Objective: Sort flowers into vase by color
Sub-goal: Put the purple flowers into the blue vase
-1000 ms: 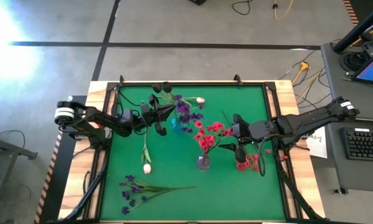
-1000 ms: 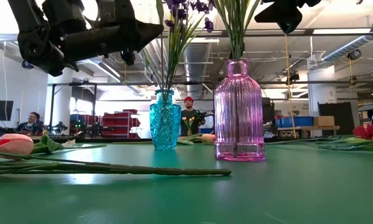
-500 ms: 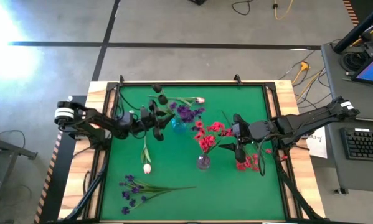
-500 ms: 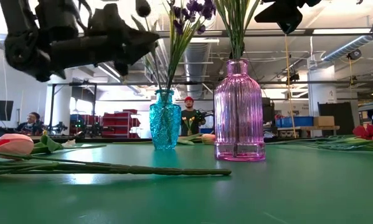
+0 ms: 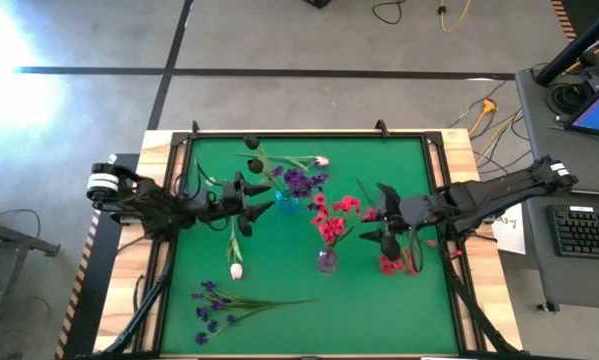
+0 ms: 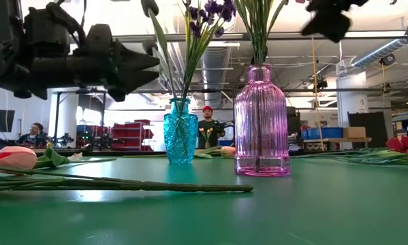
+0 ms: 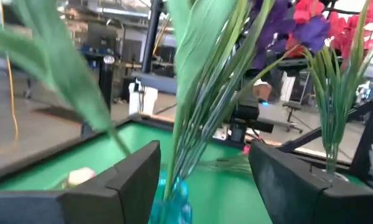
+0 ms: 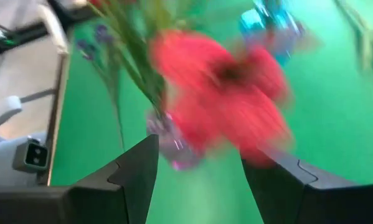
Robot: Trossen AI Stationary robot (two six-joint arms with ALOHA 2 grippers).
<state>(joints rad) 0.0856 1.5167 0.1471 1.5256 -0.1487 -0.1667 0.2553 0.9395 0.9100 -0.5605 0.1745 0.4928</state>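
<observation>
Near the middle of the high view, on the green surface (image 5: 399, 300), stand two vases: a teal glass vase (image 5: 285, 200) holding purple flowers (image 5: 301, 182), and lower right of it a pink ribbed vase (image 5: 326, 260) holding red flowers (image 5: 334, 215). No brand, label or readable writing shows on either vase.

Left of the teal vase hangs the left gripper (image 5: 251, 198), its jaws apart and holding nothing; in the left wrist view green stems and leaves rise between the two dark fingers (image 7: 133, 180). Right of the pink vase is the right gripper (image 5: 383, 213), its jaws also apart and empty, just above a loose bunch of red flowers (image 5: 397, 264) lying on the surface.

Other flowers lie loose: a white-pink tulip (image 5: 235, 268) lower left of the teal vase, another tulip (image 5: 320, 160) at the upper middle, and a spray of purple flowers (image 5: 217, 303) at the lower left.

At the right edge of the high view a keyboard (image 5: 587, 230) sits on a side desk. Across the low view, the left arm's dark bulk blocks the upper left, and a person in a red cap (image 6: 206, 126) sits between the vases in the room behind.
</observation>
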